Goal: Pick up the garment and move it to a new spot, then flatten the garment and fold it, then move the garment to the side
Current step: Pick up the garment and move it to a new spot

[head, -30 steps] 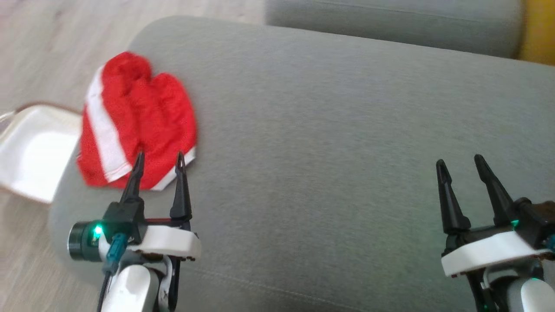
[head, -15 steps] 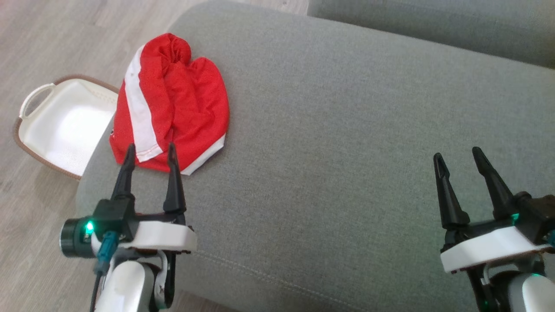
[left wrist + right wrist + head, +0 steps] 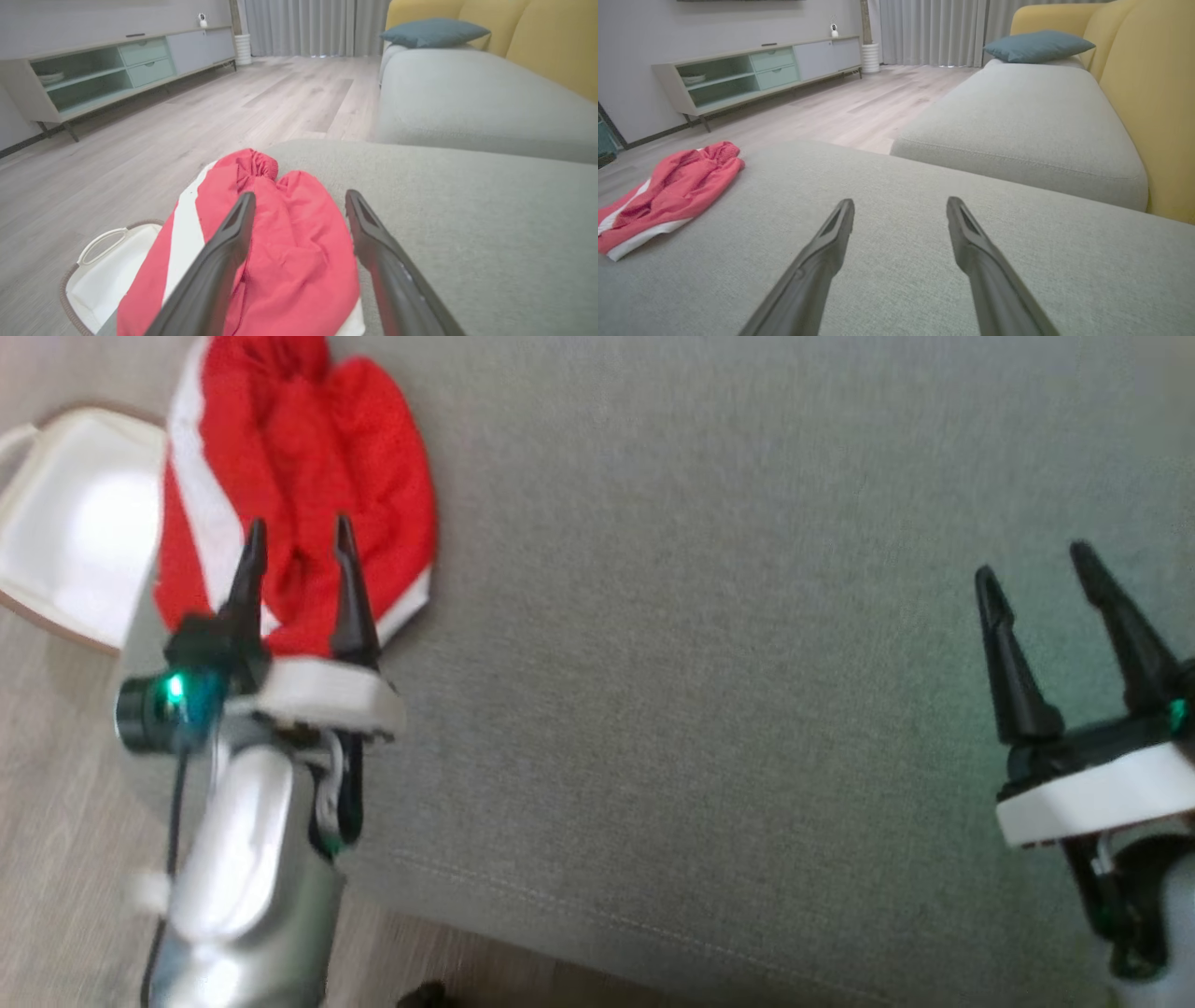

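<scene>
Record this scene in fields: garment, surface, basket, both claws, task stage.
garment: red with white stripes, bunched up, not flattened
surface: grey sofa cushion; the garment lies at its left end
basket: white with a brown rim, on the floor beside that end
left claw: open, fingers reaching over the garment's near edge; contact cannot be told
right claw: open, over bare cushion, well apart from the garment
task stage: garment not yet picked up

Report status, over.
Left gripper open, aimed at garment. Right gripper open over cushion. Garment bunched at cushion corner, basket on floor beside. Path clear.
</scene>
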Tool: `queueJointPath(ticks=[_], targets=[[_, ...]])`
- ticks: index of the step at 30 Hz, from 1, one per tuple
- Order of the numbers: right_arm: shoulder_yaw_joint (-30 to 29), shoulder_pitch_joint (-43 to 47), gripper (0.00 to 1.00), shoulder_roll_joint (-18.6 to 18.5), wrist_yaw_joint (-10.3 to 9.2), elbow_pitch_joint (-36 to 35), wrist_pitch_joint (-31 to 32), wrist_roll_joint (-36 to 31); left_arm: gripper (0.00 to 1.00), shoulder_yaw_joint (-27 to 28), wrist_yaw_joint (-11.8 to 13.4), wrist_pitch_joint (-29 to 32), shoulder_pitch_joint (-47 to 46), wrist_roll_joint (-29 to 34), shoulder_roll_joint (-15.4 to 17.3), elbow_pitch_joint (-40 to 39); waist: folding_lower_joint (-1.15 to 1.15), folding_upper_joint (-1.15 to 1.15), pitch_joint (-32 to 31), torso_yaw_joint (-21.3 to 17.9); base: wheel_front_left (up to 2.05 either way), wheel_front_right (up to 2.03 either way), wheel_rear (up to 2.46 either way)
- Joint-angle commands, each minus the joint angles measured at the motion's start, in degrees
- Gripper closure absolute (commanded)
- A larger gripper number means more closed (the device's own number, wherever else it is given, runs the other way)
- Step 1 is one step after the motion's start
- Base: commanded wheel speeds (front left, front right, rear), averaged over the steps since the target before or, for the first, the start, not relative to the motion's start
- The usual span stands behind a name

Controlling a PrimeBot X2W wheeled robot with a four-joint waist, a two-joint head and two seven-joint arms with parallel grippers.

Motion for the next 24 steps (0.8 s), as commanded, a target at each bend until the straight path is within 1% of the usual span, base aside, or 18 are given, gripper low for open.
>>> queueJointPath(ticks=[1, 6, 10, 14, 15, 16, 17, 18, 20, 24], targets=[[1.33, -1.98, 0.00, -1.76, 0.37, -2.84, 0.67, 0.47, 0.00, 3.37, -0.88, -0.28, -4.73, -0.72, 0.90, 3.43, 0.00, 0.00, 5.70, -1.71, 0.00, 0.00, 0.00], [0.99, -3.39, 0.00, -3.58, 0.37, -3.84, 1.39, 0.97, 0.00, 6.20, -2.82, -0.28, -12.36, -2.25, 1.58, 18.21, 0.00, 0.00, 8.99, -2.64, 0.00, 0.00, 0.00], [0.73, -3.82, 0.00, -4.16, 0.37, -3.75, 1.34, 1.37, 0.00, 7.57, -3.73, -0.12, -17.33, -3.52, 2.69, 29.61, 0.00, 0.00, 9.61, -3.03, 0.00, 0.00, 0.00], [0.71, -3.92, 0.00, -4.09, 0.37, -3.21, 1.18, 1.70, 0.00, 8.06, -5.28, 5.32, -21.33, -5.05, 3.87, 39.59, 0.00, 0.00, 9.26, -3.24, 0.00, 0.00, 0.00], [0.72, -3.90, 0.00, -4.00, 0.37, -3.02, 1.12, 1.76, 0.06, 8.12, -5.69, 6.39, -22.14, -5.36, 4.12, 41.20, 0.00, 0.00, 9.06, -3.26, 0.00, 0.00, 0.00], [0.72, -3.90, 0.00, -4.00, 0.37, -3.02, 1.12, 1.76, 0.06, 8.12, -5.69, 6.39, -22.14, -5.36, 4.12, 41.20, 0.00, 0.00, 9.06, -3.26, 0.00, 0.00, 0.00], [0.77, -3.88, 0.00, -3.87, 0.37, -2.83, 1.05, 1.83, 0.59, 8.11, -6.12, 7.37, -22.90, -5.56, 4.49, 42.69, 0.00, 0.00, 8.84, -3.29, 0.00, 0.00, 0.00], [0.81, -3.83, 0.00, -3.76, 0.37, -2.60, 0.96, 1.89, 1.00, 8.08, -6.57, 7.74, -23.57, -5.72, 4.80, 43.71, 0.00, 0.00, 8.54, -3.30, 0.00, 0.00, 0.00], [0.81, -3.71, 0.00, -3.42, 0.37, -2.09, 0.70, 2.02, 1.00, 7.86, -7.14, 6.94, -24.51, -5.70, 5.40, 44.88, 0.00, 0.00, 7.74, -3.28, 0.00, 0.00, 0.00], [0.73, -3.35, 0.00, -2.48, 0.37, -0.96, -0.19, 2.02, 1.00, 7.29, -6.61, 2.34, -24.99, -4.90, 6.30, 44.50, 0.00, 0.00, 5.30, -3.43, 0.00, 0.00, 0.00]])
